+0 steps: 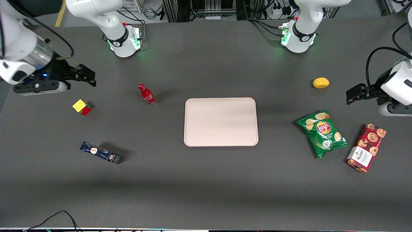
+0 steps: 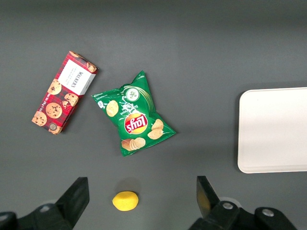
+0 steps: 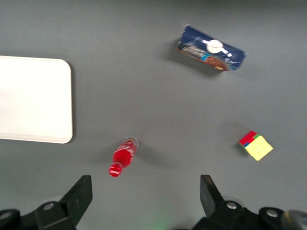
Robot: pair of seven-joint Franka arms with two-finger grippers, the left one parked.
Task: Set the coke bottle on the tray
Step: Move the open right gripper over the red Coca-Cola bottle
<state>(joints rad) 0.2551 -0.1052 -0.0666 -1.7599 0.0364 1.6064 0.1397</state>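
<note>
The right arm's gripper point(image 1: 84, 74) hangs above the dark grey counter point(image 1: 206, 180) at the working arm's end, its fingers point(image 3: 79, 194) spread wide apart with nothing between them. The coke bottle point(image 1: 147, 95) stands upright on the counter, well apart from the fingers, between them and the tray point(image 1: 220, 121); in the right wrist view the coke bottle point(image 3: 123, 157) lies ahead of the fingers, closer to one of them than to the other. It does not touch the tray, which lies flat near the middle of the counter with its surface bare. The tray point(image 3: 33, 99) reaches the edge of the right wrist view.

A Rubik's cube point(image 1: 82, 107) sits near the fingers, nearer to the front camera than they are. A dark blue box point(image 1: 101, 152) lies nearer still to that camera. Toward the parked arm's end lie a lemon point(image 1: 321, 83), a green Lay's chip bag point(image 1: 323, 132) and a red Walkers cookie box point(image 1: 366, 147), all well apart from the fingers.
</note>
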